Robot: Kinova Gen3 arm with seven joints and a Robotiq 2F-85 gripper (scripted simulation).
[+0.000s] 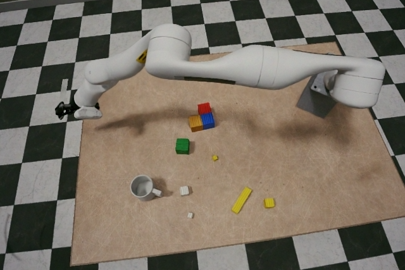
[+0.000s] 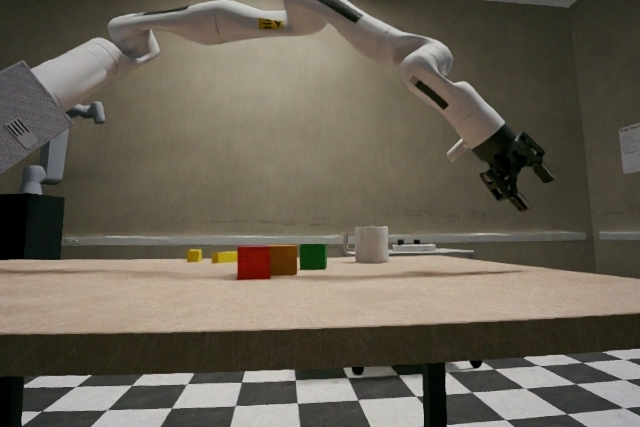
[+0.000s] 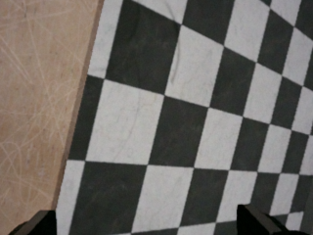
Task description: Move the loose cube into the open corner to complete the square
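The gripper (image 2: 514, 174) hangs high in the air with its fingers spread wide and nothing between them, out past the table's edge (image 3: 78, 122); the wrist view shows only checkered floor with a strip of the table top at one side. The green cube (image 1: 181, 146), the loose one, sits on the table well away from the gripper, back toward the arm's base and far below the fingers. A little beyond it stand the red cube (image 1: 204, 108), the blue cube (image 1: 207, 119) and the orange cube (image 1: 195, 122), touching in an L. The open corner appears to be beside the red cube and behind the orange one, on the side away from the green cube. The step in hand looks like the reach toward the green cube, and doing it well calls for bringing the wrist in over the table first, then turning the fingers straight down and squaring them with two opposite faces before descending. The white mug (image 1: 142, 187) and the small white block (image 1: 184, 190) lie off to one side of that path, so a high approach should keep clear of them. Grasping low and centred would likely keep the cube from twisting, which matters for a flush fit later.
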